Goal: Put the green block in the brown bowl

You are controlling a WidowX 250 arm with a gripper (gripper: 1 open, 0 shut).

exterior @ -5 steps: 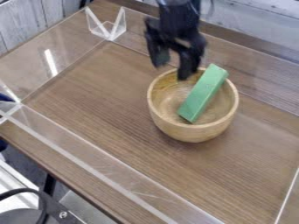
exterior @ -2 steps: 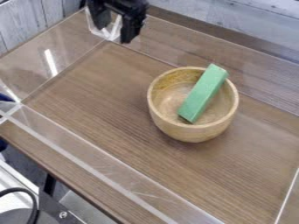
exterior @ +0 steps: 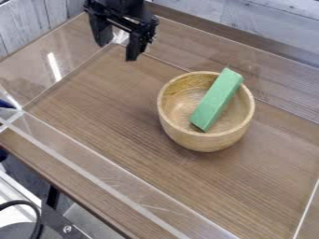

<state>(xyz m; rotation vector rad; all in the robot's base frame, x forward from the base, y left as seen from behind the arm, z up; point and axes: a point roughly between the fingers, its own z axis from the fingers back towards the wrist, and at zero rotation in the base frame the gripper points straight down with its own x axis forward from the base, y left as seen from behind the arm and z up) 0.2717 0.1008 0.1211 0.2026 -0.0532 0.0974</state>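
Since a second earlier the gripper (exterior: 121,40) had left its place just above the brown bowl (exterior: 206,113) and travelled up and to the left in the view, ending near the far left corner of the wooden table (exterior: 100,121), beside the clear acrylic wall (exterior: 50,58). Its jaws stood wide apart and held nothing. The green block (exterior: 217,98) lay inside the bowl, leaning on a slant, its lower end down in the hollow and its upper end propped against the far right rim, poking a little above it. Its long axis ran from near left to far right. From the gripper the block lay well apart, toward the lower right of the view. By the look of it the placing was done and nothing remained but to withdraw
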